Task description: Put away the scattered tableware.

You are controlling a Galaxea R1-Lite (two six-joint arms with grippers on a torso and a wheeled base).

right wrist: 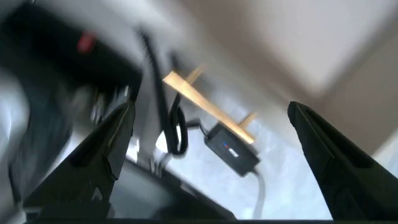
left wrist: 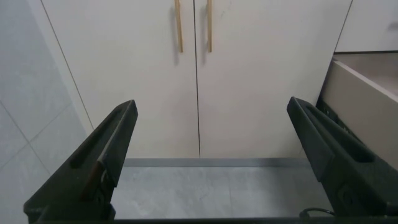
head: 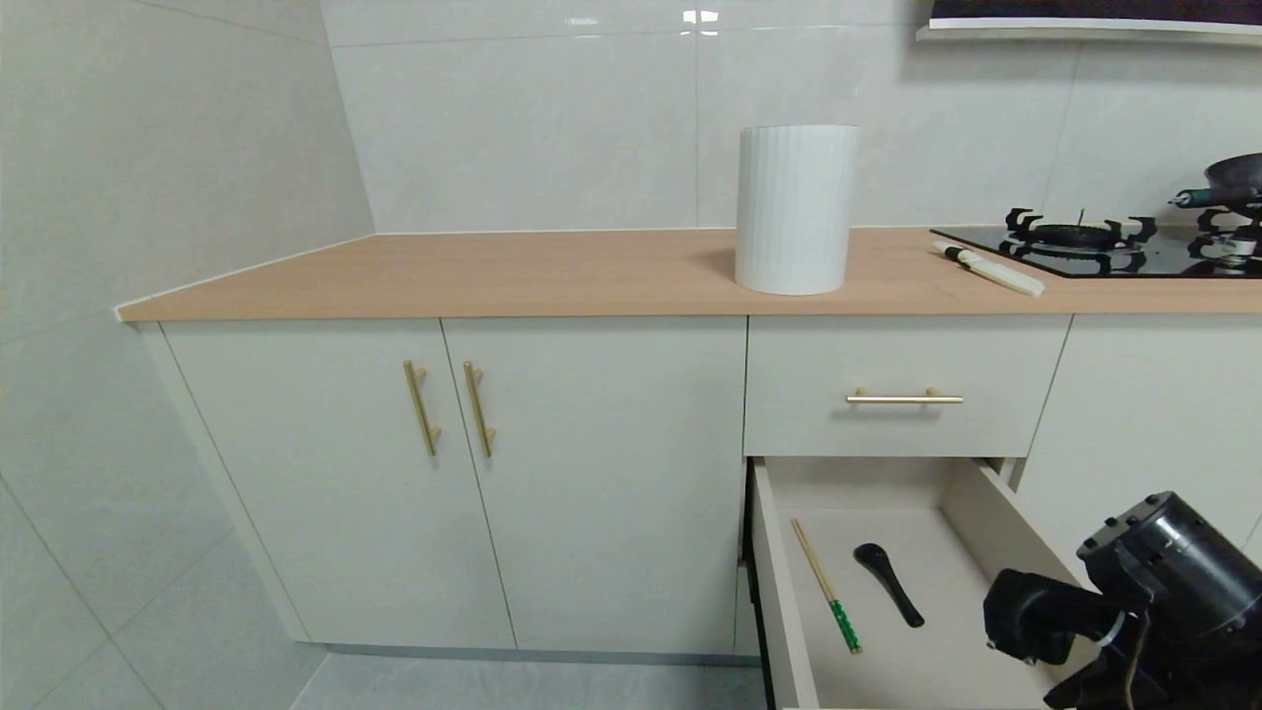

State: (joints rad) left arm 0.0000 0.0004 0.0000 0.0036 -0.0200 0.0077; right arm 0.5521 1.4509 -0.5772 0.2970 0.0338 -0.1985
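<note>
Below the wooden desk (head: 552,271), the lower drawer (head: 777,592) stands pulled open. On its pale bottom lie a pair of chopsticks (head: 826,589) with green-patterned ends and, just beside them but not touching, a black spoon (head: 887,582). Both lie flat, with their lengths running roughly front to back. Above it the upper drawer (head: 887,434) is closed. On the desk a white ribbed canister (head: 797,209) stands upright. To its right a pale utensil (head: 989,268) with a dark end lies flat, just beside the front corner of the gas hob (head: 1085,247). A dark pan (head: 1232,176) sits on the hob's far burner. The right arm (head: 1163,582) is at the open drawer's right front corner. The right end effector (right wrist: 208,155) is released, its fingers spread wide with nothing between them. That wrist view is blurred, though a gold bar handle (right wrist: 208,107) and a black cable can be made out beyond the fingers. The left end effector (left wrist: 211,162) is also released and empty, with its fingers wide apart. It sits low above the tiled floor (left wrist: 205,186) and faces the double cabinet doors (left wrist: 199,74), with the side of the open drawer off to one edge.
</note>
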